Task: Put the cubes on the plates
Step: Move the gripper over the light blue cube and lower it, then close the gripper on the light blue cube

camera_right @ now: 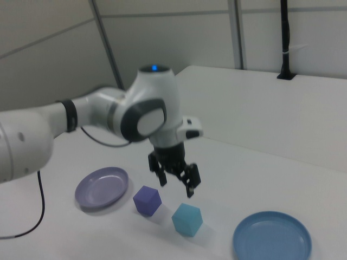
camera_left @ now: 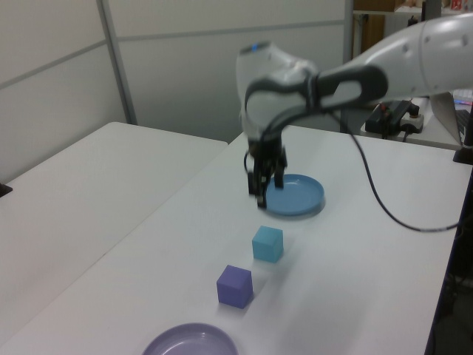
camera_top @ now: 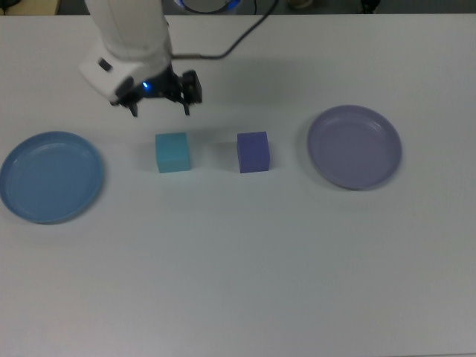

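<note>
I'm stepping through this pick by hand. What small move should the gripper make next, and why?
Probably straight down over the cyan cube. The gripper is open and empty, hovering just above and slightly beyond it in the top view, and both cubes sit on the table, off the plates.

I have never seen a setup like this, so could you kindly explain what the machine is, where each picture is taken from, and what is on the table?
The white machine is a robot arm; the dark part at its end is its gripper, whose two jaws stand apart and hold nothing. All three pictures show the same moment. The top view looks straight down on the white table; the left view and right view look across it from opposite sides. On the table, in a row, lie a blue plate, a cyan cube, a purple cube and a lavender plate. Both plates have nothing on them. The gripper hangs above the table close to the cyan cube, touching neither cube.
</note>
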